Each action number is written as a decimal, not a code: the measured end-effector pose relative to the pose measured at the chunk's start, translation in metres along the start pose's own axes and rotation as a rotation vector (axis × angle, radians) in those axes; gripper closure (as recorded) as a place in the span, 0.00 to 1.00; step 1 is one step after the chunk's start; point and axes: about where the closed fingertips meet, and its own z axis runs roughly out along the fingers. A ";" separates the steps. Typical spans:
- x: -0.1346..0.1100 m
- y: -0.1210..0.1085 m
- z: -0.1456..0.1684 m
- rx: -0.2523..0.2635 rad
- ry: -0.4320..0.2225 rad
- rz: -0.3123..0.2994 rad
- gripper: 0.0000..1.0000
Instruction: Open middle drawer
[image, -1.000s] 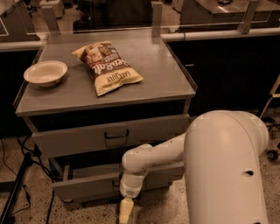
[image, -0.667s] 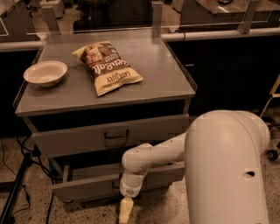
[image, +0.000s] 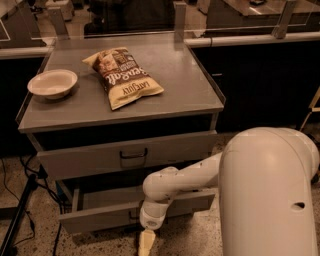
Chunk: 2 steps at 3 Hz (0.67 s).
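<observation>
the middle drawer (image: 97, 220), a wide shallow grey metal tray with a low flat front, sits under the taller-fronted grey top drawer (image: 90, 160) of the metal cabinet and stands partly pulled out, its inner floor showing behind the front. the robot's cream-coloured gripper (image: 146, 243) hangs at the end of the white arm (image: 185, 177), just below the centre of that drawer front and near the speckled floor (image: 200, 240). i cannot tell whether it is open or closed, nor whether it has hold of anything. the step in hand looks like the pull itself, well along. to do it well, the pull should run straight out along the slides, level and slow, with no drag sideways or downward, so the tray does not bind or shake the round white bowl (image: 52, 83) and the yellow-and-brown snack bag (image: 125, 75) on the cabinet's flat grey top (image: 190, 85).
</observation>
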 end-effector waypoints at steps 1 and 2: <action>0.005 0.011 -0.003 0.008 -0.016 0.024 0.00; 0.004 0.012 -0.004 0.008 -0.016 0.024 0.00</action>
